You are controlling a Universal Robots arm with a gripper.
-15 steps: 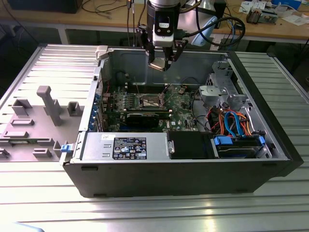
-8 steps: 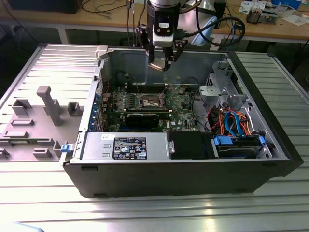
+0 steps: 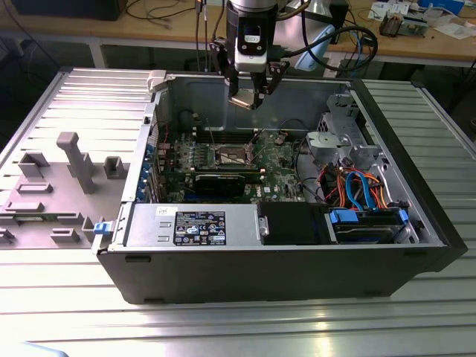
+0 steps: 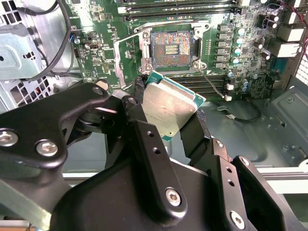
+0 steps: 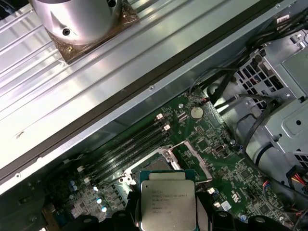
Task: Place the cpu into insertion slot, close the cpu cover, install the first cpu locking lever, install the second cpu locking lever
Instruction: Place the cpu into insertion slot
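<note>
In the exterior view my gripper [image 3: 253, 98] hangs high over the open case [image 3: 111, 253], close to its far wall. The slot [image 3: 232, 155] lies below it on the green board, a little toward the exterior view's left and toward the near side. The black graphics card [image 3: 223, 181] runs just beside the slot on that near side, and the drive cage [image 3: 335, 141] stands well apart toward the exterior view's right. In the second wrist view the two black fingers [image 4: 144, 139] are clamped on opposite edges of the cpu [image 4: 169, 107], its silver top toward the camera, and it touches nothing else. The slot's gold-brown field lies bare and shows whole past the chip's edge, not under it, so I judge the cpu is above the slot and short of it. Its edges also seem turned against the slot's rim, so squaring looks as much needed as travel. A thin wire lever [image 4: 212, 83] lies out beside the slot, and memory slots [image 4: 178, 6] flank the slot on two sides. In the first wrist view the cpu partly hides the slot behind it. The cover [image 5: 192, 155], as I read it, stands swung up off the slot on the drive-cage side, so the way down looks open
</note>
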